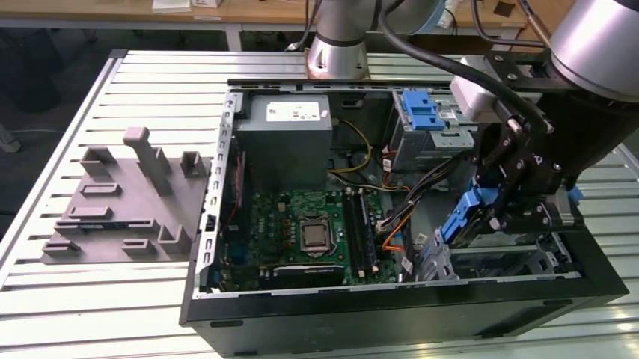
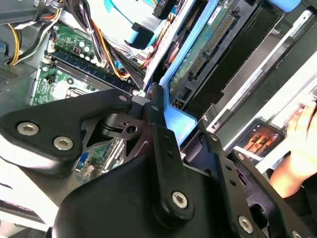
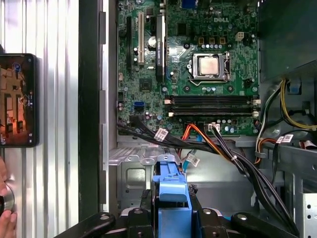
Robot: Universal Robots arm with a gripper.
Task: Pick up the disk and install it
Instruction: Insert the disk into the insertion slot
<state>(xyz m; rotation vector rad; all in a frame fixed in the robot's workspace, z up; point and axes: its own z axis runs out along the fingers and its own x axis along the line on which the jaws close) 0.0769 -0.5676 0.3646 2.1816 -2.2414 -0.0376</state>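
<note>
Slatted metal counter (image 1: 60, 112) carries a grey moulded fixture (image 1: 125, 202) at the exterior view's left, apart from the open computer case (image 1: 399, 321) in the middle, its motherboard (image 1: 310, 232) exposed. Toward that view's right, the end effector (image 1: 504, 217) is clamped on the disk (image 1: 465, 218) by its blue bracket, holding it on edge just above the metal drive cage (image 1: 499, 262) inside the case.
</note>
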